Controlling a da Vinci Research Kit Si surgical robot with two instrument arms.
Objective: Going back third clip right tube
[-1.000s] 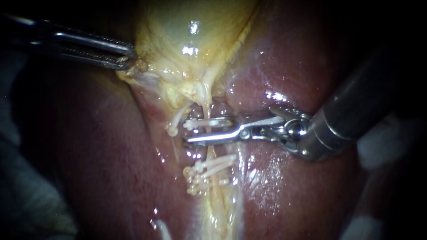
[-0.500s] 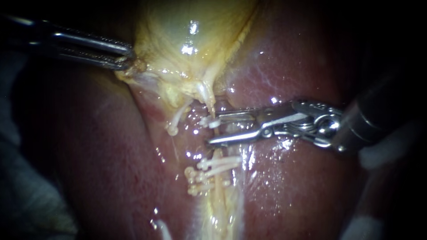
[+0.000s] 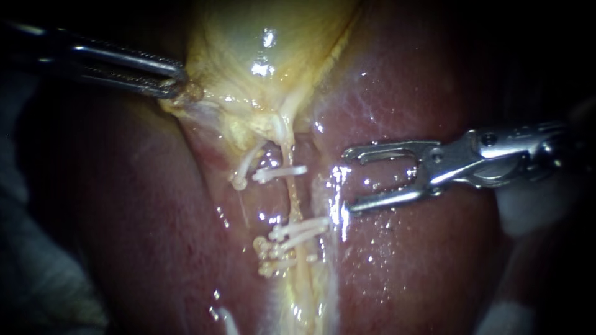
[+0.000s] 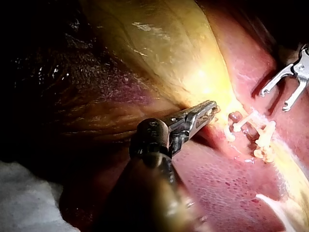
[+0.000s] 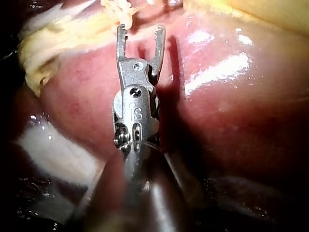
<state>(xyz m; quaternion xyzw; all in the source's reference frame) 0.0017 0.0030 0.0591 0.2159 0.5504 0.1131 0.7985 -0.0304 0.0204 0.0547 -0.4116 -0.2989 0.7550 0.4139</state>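
The small white plastic clip (image 3: 280,173) sits across the thin yellow right tube (image 3: 292,195), just under the pale yellow gallbladder (image 3: 261,37). The clip lies sideways, its long side pointing at the shiny metal right instrument (image 3: 346,180). That one is near, with its jaws wide apart and empty. The dark metal left instrument (image 3: 179,82) is farther off, and its jaws pinch the gallbladder's edge.

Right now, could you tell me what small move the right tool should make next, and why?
Probably draw the right tool straight back along its shaft: its jaws stand open and empty, apart from the tube, and a clip sits across that tube level with them.
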